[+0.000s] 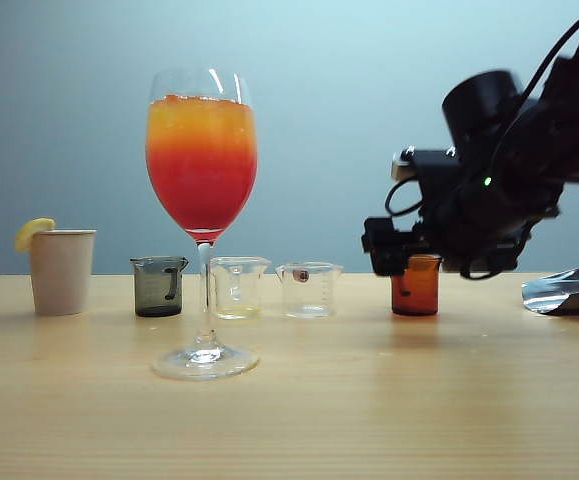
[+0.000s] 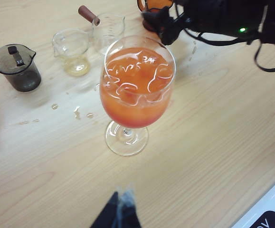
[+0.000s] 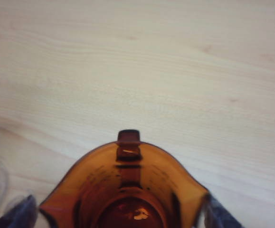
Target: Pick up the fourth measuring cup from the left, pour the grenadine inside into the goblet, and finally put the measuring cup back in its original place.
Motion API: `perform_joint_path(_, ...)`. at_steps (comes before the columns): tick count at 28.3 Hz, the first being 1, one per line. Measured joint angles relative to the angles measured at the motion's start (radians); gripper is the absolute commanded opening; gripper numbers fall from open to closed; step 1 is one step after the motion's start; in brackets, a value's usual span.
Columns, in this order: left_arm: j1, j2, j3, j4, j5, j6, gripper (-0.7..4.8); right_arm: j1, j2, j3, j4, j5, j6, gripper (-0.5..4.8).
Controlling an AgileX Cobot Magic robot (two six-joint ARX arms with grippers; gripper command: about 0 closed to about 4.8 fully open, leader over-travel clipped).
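Observation:
The goblet [image 1: 201, 150] stands left of the middle, filled orange on top and deep red grenadine [image 1: 201, 200] below. In the left wrist view the goblet [image 2: 136, 80] shows from above. The fourth measuring cup [image 1: 415, 290], amber, stands on the table at the right end of the cup row. My right gripper [image 1: 399, 255] hovers at its rim. In the right wrist view the measuring cup [image 3: 128, 190] sits between the open fingers of my right gripper [image 3: 120, 216], its bottom dark red. My left gripper [image 2: 120, 209] is shut and empty, on the near side of the goblet's foot.
A beige paper cup [image 1: 62, 270] with a lemon slice stands far left. Beside it stand a smoky grey cup [image 1: 159, 287] and two clear cups [image 1: 237, 288] [image 1: 309, 290]. Crumpled foil [image 1: 569, 290] lies at the right edge. Small droplets [image 2: 75, 111] dot the wood.

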Motion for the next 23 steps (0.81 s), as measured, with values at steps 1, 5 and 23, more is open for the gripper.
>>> perform_joint_path(1, 0.0, 0.0, 0.0, 0.0, 0.0, 0.0, -0.05, 0.0, -0.021, -0.01, -0.001, 0.0, 0.001, 4.79)
perform_joint_path(5, 0.0, 0.0, 0.0, 0.0, 0.0, 0.0, -0.05, -0.001, -0.116, -0.05, -0.032, 0.0, 0.007, 4.79)
perform_joint_path(23, 0.0, 0.0, 0.0, 0.0, 0.0, 0.001, -0.05, 0.0, -0.723, -0.134, -0.662, -0.058, 0.031, -0.05)
